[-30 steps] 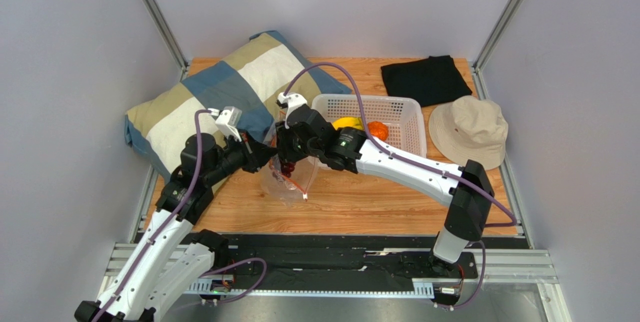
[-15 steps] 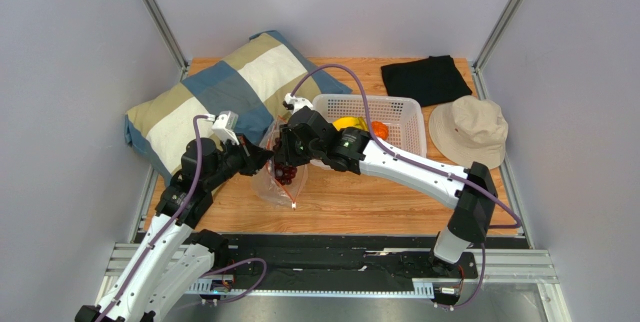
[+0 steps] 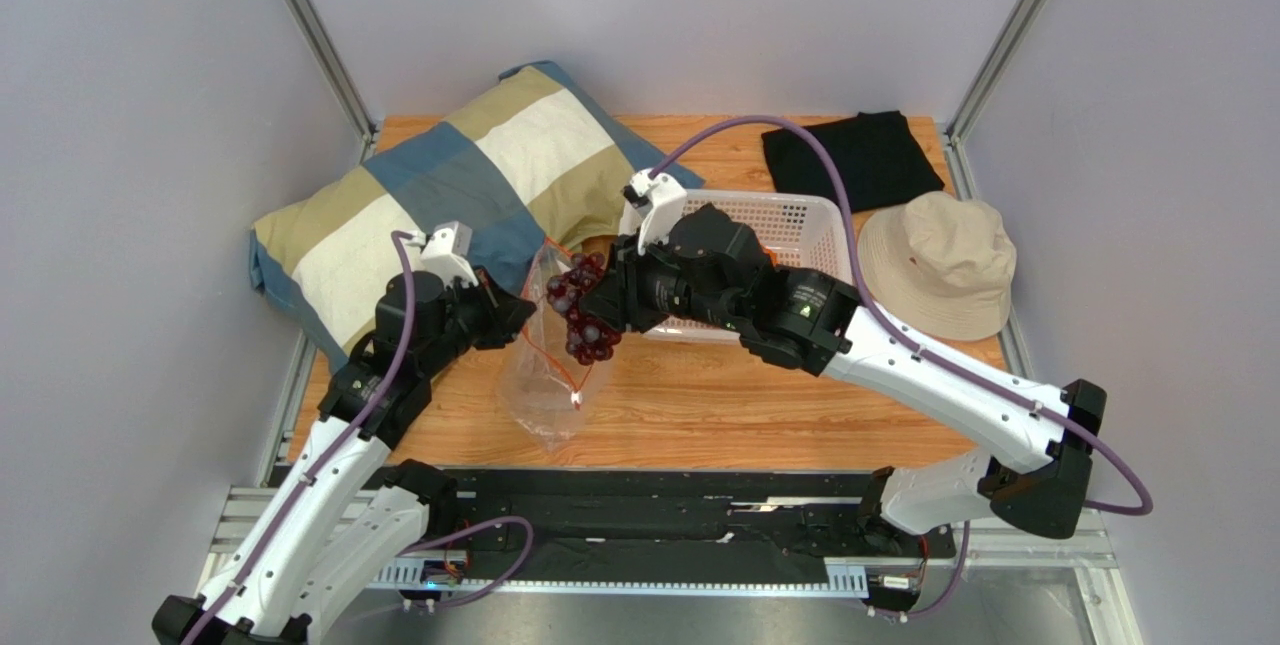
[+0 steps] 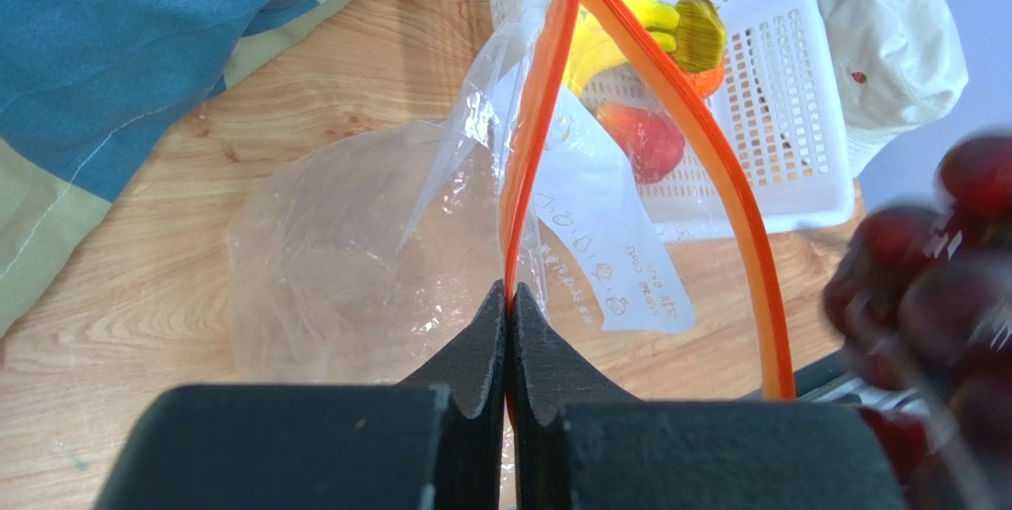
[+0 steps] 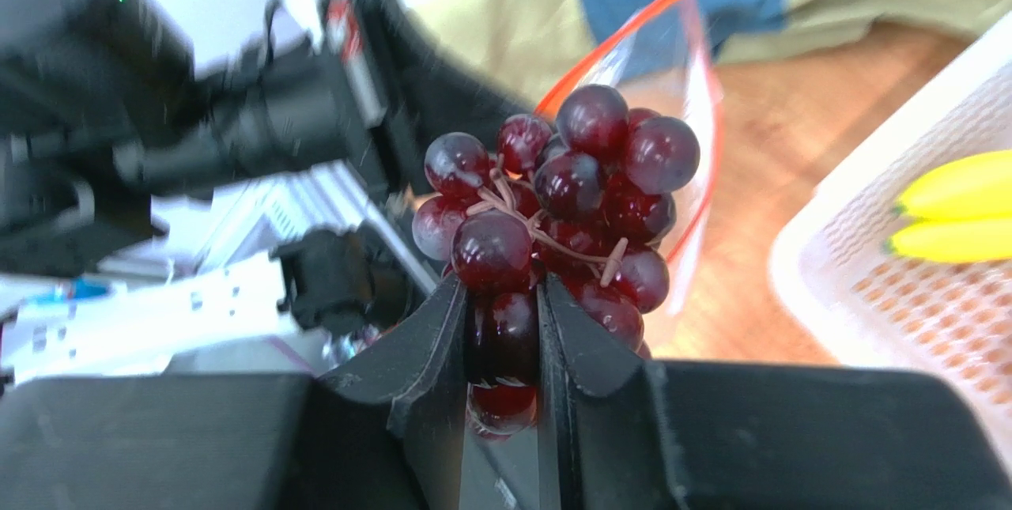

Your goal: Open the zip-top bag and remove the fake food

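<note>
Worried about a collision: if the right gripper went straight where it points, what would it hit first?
Probably the orange rim of the zip-top bag, which the left gripper pinches just behind; depth is unclear.

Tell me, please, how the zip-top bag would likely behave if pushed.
The zip-top bag is probably floppy: its clear film crumples and sags below the left hand pinching its orange zipper strip. It looks empty, so likely very light, apt to fold or slide rather than hold shape.

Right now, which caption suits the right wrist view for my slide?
Right tool grips the dark grape bunch, zip-top bag behind it, bananas in the white basket at right.
</note>
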Available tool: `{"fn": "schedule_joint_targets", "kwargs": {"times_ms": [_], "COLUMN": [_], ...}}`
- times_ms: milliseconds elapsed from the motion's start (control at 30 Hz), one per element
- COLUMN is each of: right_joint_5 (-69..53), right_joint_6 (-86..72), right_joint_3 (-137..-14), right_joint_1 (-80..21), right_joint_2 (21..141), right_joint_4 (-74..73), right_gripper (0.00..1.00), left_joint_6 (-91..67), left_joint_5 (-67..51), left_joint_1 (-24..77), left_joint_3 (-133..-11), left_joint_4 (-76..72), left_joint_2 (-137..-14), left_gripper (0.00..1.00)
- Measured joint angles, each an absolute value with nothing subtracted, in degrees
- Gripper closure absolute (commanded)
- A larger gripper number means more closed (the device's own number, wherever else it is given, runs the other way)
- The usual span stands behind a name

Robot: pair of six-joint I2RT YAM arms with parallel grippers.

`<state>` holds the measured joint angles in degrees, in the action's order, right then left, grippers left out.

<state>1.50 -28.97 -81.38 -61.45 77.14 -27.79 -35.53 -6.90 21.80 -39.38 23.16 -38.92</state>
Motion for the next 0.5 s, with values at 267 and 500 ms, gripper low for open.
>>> {"fn": "schedule_joint_targets", "kwargs": {"times_ms": [267, 500], "right_joint_5": [5.06, 15.05], "right_joint_6": [-27.57, -23.97], "right_joint_3": [-86.63, -82.13], "right_joint_1": [-49.89, -37.26], "right_joint_2": [77.21, 74.78], "right_joint_4": [-28.86, -32.34], "right_gripper": [0.87, 0.86], "left_joint_6": [-35.57, -35.46], "left_joint_5": [-4.93, -3.51], "left_joint_1": [21.8, 21.8], "left_joint_3": [-39.81, -41.43], "left_joint_4": [25.89, 26.85], "left_joint_2": [-38.72, -38.96], "left_gripper": [1.0, 1.0]}}
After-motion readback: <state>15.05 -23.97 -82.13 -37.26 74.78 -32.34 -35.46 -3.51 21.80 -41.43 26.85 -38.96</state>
